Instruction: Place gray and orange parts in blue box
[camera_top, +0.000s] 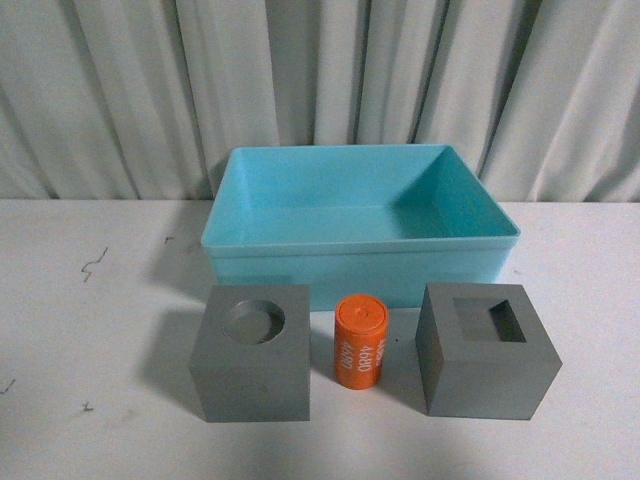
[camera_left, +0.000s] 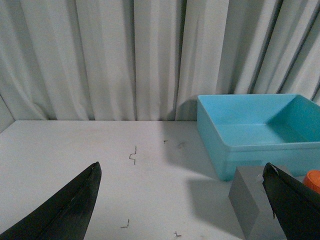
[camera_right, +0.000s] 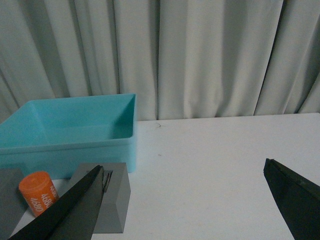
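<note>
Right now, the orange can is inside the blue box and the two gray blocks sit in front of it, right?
Not quite. The front view shows the orange can standing on the table, outside the blue box, between the round-hole gray block and the square-hole gray block. Both blocks do sit in front of the box.

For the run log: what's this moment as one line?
blue box: empty | round-recess gray cube, orange cylinder, square-recess gray cube: on table, in front of box | left gripper: open | right gripper: open

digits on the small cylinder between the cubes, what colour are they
White, on the orange cylinder; clearest in the front view.
</note>
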